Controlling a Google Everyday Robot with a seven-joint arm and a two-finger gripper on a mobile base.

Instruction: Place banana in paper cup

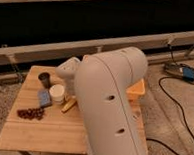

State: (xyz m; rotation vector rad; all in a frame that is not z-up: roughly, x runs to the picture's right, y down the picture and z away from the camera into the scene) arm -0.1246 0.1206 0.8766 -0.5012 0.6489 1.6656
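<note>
**Banana not yet in the cup; a knocked cup is the risk**

The gripper [71,92] hangs low over the wooden table [46,133], mostly hidden by the robot's bulky white arm [113,103]. Whether it is clenched or released cannot be told. The stubby yellow banana [68,105] lies just beneath it. The short white paper cup [57,93] is close beside it. An off-centre grasp could drop the banana or topple the cup.

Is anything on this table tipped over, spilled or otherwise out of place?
Nothing stands out. The paper cup and the dark cup stand upright on the table. The banana lies flat beside the paper cup. The tool hangs just above the banana, largely hidden by the arm.
</note>
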